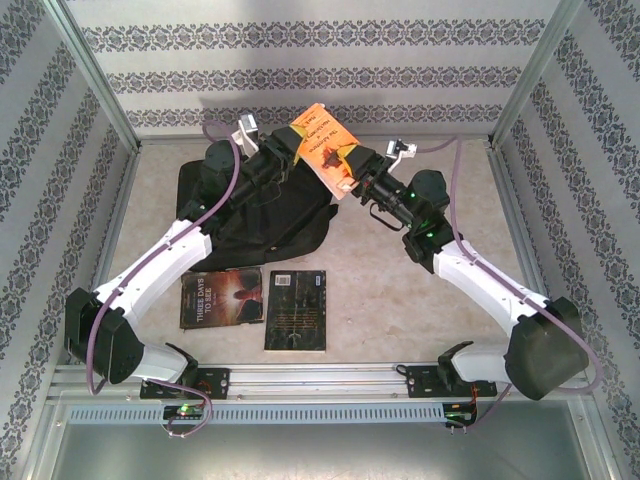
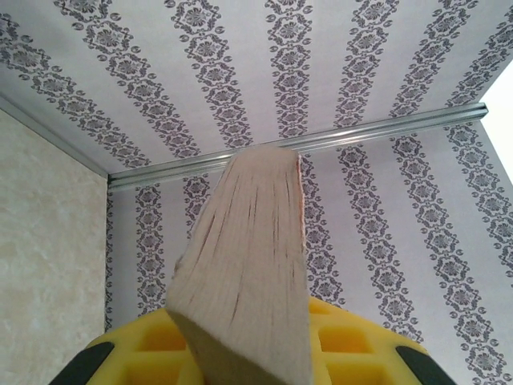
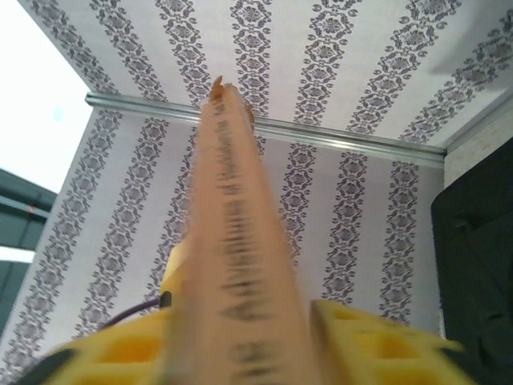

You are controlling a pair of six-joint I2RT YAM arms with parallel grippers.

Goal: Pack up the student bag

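Observation:
The black student bag [image 1: 250,215] lies on the table at the back left, and its dark fabric also fills the right edge of the right wrist view [image 3: 481,265]. Above its right end an orange book [image 1: 322,145] is held up in the air, tilted. My left gripper [image 1: 295,160] is shut on the book from the left; its page edge [image 2: 248,265] rises between the yellow fingers [image 2: 353,341]. My right gripper [image 1: 352,175] closes on the book from the right, with the blurred spine [image 3: 236,265] standing between its yellow fingers [image 3: 377,345].
Two dark books lie flat near the front: one with a reddish cover [image 1: 221,298], one black [image 1: 296,309]. Patterned walls and metal frame posts [image 1: 95,75] enclose the table. A metal rail [image 1: 320,378] runs along the near edge.

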